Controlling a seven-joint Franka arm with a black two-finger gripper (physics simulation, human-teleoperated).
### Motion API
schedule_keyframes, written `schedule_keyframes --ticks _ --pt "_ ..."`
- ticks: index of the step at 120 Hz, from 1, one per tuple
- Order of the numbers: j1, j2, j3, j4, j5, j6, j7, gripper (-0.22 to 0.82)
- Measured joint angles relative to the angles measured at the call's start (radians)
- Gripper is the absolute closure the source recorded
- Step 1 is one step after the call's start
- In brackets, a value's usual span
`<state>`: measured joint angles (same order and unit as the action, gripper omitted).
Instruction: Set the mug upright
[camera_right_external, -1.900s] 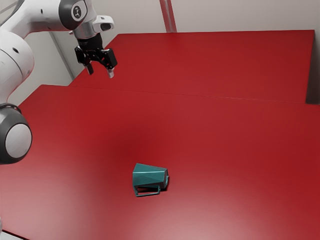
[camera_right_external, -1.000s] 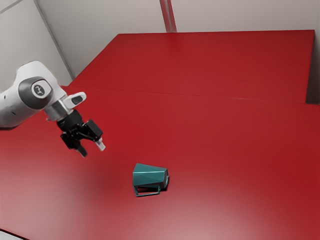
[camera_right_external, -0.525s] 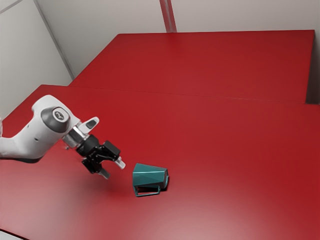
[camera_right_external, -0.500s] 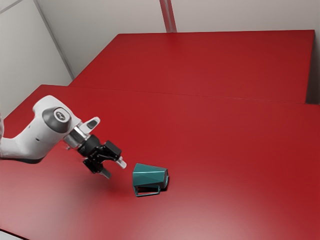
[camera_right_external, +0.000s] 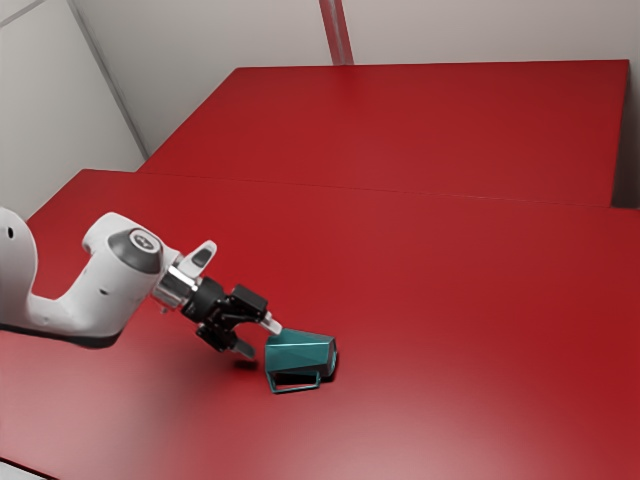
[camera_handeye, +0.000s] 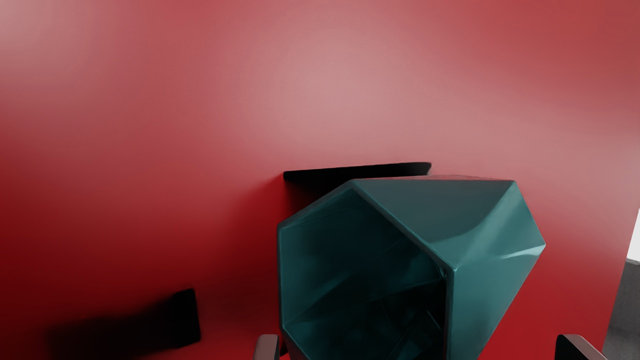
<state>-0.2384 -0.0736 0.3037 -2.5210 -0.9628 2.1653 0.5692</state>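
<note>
Beside the rim end of the teal mug (camera_right_external: 300, 352), my gripper (camera_right_external: 259, 338) is held low and tilted, its fingers apart. The mug lies on its side on the red table, with its handle toward the exterior view's bottom and its base toward the exterior view's right. In the wrist view the mug (camera_handeye: 480, 235) turns its open mouth toward the hand, and the gripper (camera_handeye: 417, 347) has a fingertip on either side of it. Whether a finger touches the rim cannot be told.
The red table (camera_right_external: 450, 300) stretches around the mug. Behind it lies a second red surface (camera_right_external: 420, 130) against a pale wall (camera_right_external: 480, 30). Dark shadows fall on the table near the mug and the fingers.
The arm has come down from the exterior view's upper left and moved toward its right, up to the mug's rim. The mug has stayed where it was.
</note>
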Motion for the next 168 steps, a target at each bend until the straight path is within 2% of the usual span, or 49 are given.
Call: schedule_keyframes --ticks 102,150,168 --pt "-0.078 0.056 -0.002 -0.013 -0.249 0.001 0.183 0.0" --pt "-0.041 0.041 -0.002 -0.035 -0.266 -0.006 0.235 0.24" --pt "-0.036 0.04 -0.002 -0.039 -0.294 -0.012 0.251 0.3"
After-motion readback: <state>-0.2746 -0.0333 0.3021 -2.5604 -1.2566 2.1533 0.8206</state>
